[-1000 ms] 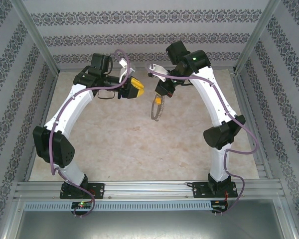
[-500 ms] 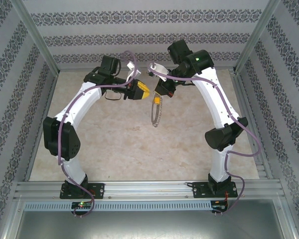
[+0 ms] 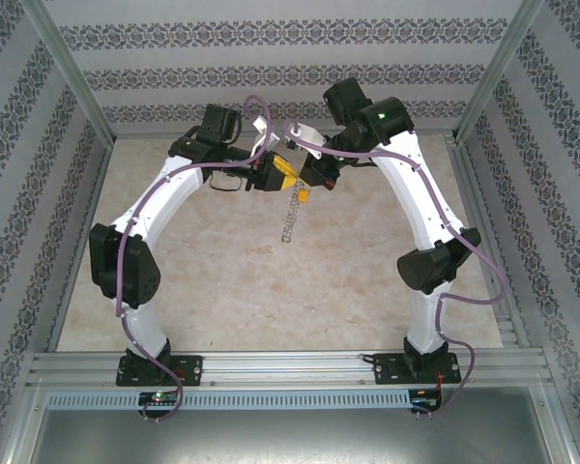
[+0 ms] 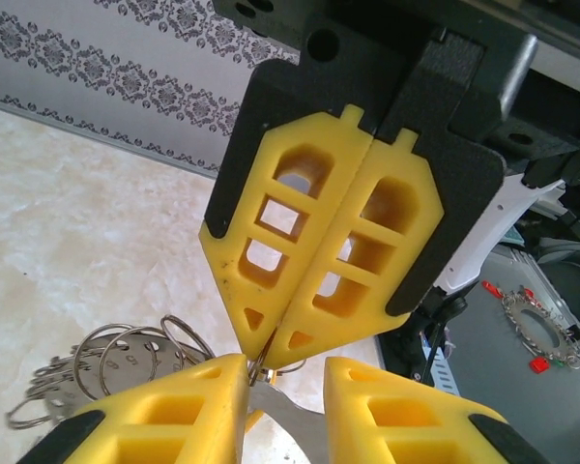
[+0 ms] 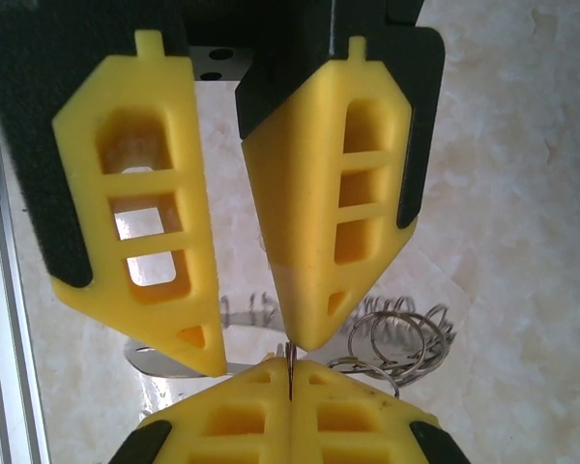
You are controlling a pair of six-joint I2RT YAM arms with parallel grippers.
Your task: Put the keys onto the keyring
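Note:
Both grippers meet in the air above the back middle of the table. My right gripper [image 3: 308, 188] is shut on the thin wire of the keyring [image 3: 290, 218], which hangs below it with its fringe of small silvery rings [image 4: 101, 360]. Its closed tips [image 5: 290, 372] pinch the ring wire edge-on, and loose silver loops [image 5: 396, 338] spread out beside them. My left gripper [image 3: 281, 172] comes in from the left, tip to tip with the right one. Its jaws [image 4: 285, 372] stand narrowly apart around the flat silver band of the keyring. A bit of orange tag shows beneath the band.
The marbled tabletop [image 3: 222, 280] lies well below both grippers. Patterned walls and aluminium posts [image 3: 68, 68] close in the back and sides. A metal rail [image 3: 290, 365] carries the arm bases at the front. A grey surface with a small metal chain [image 4: 532, 324] lies beyond the right arm.
My left arm has swung right until its fingertips reach the right gripper's tips. The hanging keyring has turned and swung a little. The left jaws have narrowed slightly.

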